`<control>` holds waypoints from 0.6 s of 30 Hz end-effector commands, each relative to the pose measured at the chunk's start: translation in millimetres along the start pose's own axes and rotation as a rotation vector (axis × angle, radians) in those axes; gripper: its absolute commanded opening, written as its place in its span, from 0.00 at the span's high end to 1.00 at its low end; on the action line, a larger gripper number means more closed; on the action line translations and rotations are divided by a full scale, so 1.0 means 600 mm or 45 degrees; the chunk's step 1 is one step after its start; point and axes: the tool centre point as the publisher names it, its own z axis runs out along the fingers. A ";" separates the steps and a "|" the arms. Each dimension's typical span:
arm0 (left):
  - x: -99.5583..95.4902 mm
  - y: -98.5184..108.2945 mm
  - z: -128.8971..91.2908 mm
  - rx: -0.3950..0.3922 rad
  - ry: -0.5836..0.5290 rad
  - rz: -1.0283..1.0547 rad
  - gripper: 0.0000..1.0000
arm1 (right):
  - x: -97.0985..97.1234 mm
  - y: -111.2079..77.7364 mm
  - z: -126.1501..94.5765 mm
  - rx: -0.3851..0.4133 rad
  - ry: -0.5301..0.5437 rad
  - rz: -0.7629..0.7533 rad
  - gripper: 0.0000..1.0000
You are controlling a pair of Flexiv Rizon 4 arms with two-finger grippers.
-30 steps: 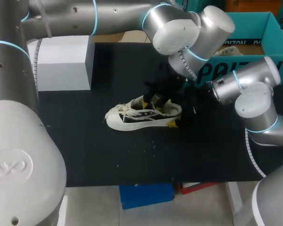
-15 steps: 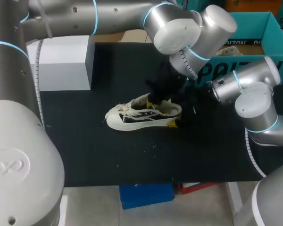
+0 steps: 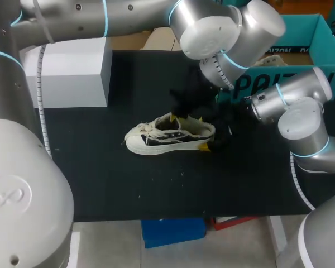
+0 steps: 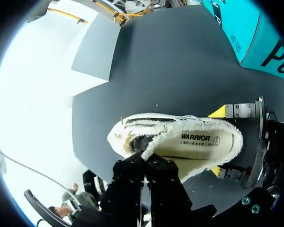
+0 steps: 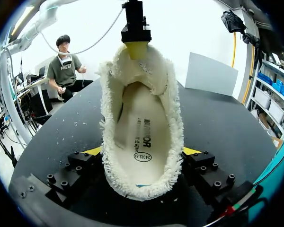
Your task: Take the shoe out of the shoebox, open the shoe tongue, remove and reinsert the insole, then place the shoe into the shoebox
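Shoe (image 3: 170,134): out of shoebox (image 3: 301,39), on table (image 3: 100,167). Right gripper (image 5: 142,156) clamps its sides; left gripper (image 4: 146,163), narrow, pinches tongue (image 4: 154,144). Insole (image 5: 139,132) inside. Its removal, reinsertion and the reboxing are judged outstanding.

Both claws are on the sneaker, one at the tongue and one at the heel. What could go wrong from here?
1. The left claw pinches the fluffy tongue of the white fleece-lined sneaker. Pulling harder may lift the sneaker rather than open it, since the right claw only braces the sides of the heel.
2. The two claws sit close together, so reaching for the white printed insole risks a collision.
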 end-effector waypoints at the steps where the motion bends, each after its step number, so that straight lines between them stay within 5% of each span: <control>1: -0.024 0.013 -0.005 0.034 0.013 -0.022 1.00 | -0.002 -0.003 0.004 0.001 -0.002 0.001 1.00; 18: -0.069 0.033 0.006 0.062 0.003 -0.115 1.00 | -0.002 -0.003 0.004 0.001 -0.002 0.001 1.00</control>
